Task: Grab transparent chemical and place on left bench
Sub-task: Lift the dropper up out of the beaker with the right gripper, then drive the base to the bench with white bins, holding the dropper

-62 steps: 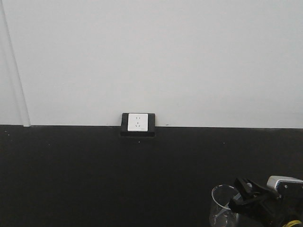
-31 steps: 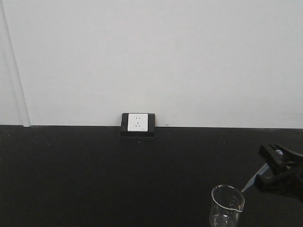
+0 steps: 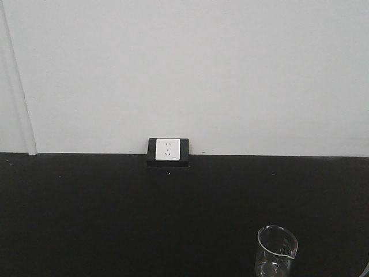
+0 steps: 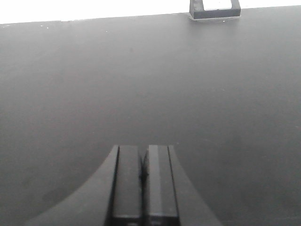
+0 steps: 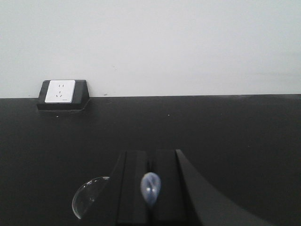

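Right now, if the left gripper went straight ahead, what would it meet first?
The bench looks free; probably the white wall first, with the socket box right of that line. Depth is unclear.

Clear glass beaker (image 3: 277,251) stands upright, well apart from the wall socket (image 3: 168,149).

The matte black bench (image 3: 86,219) is stretching back to the pale wall; a clear glass beaker (image 3: 277,251) is standing upright on it, sitting close by the left side of the right pincer (image 5: 149,157); a white socket box (image 3: 168,152) is resting at the bench's rear edge, lying well ahead and left of that pincer, and well ahead and right of the left pincer (image 4: 143,153).
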Robot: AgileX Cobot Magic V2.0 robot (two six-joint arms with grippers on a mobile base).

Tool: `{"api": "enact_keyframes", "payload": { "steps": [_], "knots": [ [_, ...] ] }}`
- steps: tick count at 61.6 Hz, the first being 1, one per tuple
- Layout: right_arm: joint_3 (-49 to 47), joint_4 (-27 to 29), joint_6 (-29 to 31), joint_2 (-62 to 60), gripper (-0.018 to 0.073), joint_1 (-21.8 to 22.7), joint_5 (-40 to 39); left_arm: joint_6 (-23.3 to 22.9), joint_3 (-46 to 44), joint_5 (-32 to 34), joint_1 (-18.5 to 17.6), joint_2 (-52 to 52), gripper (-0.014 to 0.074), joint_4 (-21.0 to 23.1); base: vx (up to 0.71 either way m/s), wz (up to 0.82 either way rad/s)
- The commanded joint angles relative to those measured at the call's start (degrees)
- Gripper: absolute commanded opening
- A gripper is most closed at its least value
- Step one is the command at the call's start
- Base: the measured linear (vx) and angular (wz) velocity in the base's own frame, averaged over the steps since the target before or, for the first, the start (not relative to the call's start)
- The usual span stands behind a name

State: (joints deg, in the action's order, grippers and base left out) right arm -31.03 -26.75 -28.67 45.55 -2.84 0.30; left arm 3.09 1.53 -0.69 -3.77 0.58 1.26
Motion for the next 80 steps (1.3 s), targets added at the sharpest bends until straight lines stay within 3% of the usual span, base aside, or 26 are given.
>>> {"api": "enact_keyframes", "payload": {
  "steps": [1,80],
  "knots": [
    [-1.63,-0.48,0.21,-0.64,-0.0003,0.17,-3.11,-0.45,0.93,4.49,-0.1,1.1,-0.0003,0.04,0.0,0.0],
    [-1.63,-0.55,0.2,-0.6,-0.0003,0.17,-1.83,-0.45,0.93,4.49,-0.1,1.1,-0.0003,0.04,-0.02,-0.07]
  ]
}}
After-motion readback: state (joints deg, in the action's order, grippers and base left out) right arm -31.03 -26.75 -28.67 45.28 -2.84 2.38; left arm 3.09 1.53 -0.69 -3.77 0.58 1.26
